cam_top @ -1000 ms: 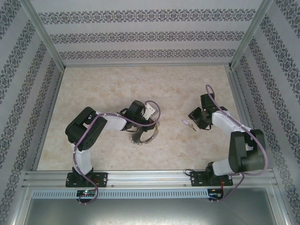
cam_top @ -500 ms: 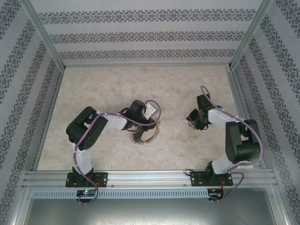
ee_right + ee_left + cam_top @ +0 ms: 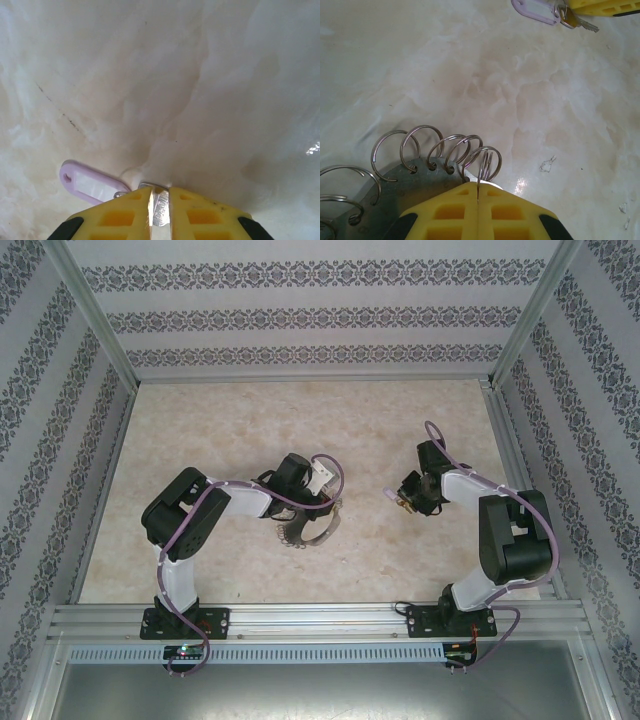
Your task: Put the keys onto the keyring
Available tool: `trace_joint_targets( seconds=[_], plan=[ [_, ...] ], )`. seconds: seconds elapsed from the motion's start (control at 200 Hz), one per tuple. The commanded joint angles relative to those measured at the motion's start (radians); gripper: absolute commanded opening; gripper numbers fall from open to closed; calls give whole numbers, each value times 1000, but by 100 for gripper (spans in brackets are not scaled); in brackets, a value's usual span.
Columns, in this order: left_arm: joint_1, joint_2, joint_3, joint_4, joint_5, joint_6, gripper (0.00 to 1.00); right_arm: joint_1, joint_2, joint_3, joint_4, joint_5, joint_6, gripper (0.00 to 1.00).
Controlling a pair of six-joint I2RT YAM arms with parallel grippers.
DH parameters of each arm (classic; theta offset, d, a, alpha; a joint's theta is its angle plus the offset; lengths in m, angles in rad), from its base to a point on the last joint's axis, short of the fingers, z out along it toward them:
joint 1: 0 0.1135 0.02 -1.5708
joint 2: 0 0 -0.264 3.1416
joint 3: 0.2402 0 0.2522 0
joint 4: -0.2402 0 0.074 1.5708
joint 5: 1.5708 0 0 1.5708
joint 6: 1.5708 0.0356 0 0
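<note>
When viewed from above: pick-up step, left gripper down on keyring, right gripper well right of keyring. On left wrist: fingers pressed together, clamped on one split loop of keyring, key well beyond. On right wrist: fingers nearly together, around key beside lilac tag, not yet closed on it; next, by judgement, close, lift, carry to keyring, thread into held loop.

Beyond the keyring the table lies open to the back wall; its near side is bare too. The left gripper clamps its far rim, and the left arm bars its left. Right of the keyring, a bare strip ends at the right gripper, which is over the keys, not yet gripping them
</note>
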State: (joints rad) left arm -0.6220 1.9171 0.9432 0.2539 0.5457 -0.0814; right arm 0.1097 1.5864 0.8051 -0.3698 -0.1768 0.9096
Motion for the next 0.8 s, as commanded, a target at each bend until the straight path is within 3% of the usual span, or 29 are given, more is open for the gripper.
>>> trace_joint_targets(
  seconds=[0.0,0.33,0.545,0.794],
  plan=[
    [-12,16,17,24,18,-11,0,14,-35,8,-18,-6,-13,19],
    [-14,16,17,23,19,-14,0,16,-78,55,11,11,-185,56],
    [-16,18,9,30,21,-18,0,19,22,40,192,-62,-247,57],
    [-16,18,5,27,14,-16,0,40,55,-7,232,-148,-256,55]
  ],
)
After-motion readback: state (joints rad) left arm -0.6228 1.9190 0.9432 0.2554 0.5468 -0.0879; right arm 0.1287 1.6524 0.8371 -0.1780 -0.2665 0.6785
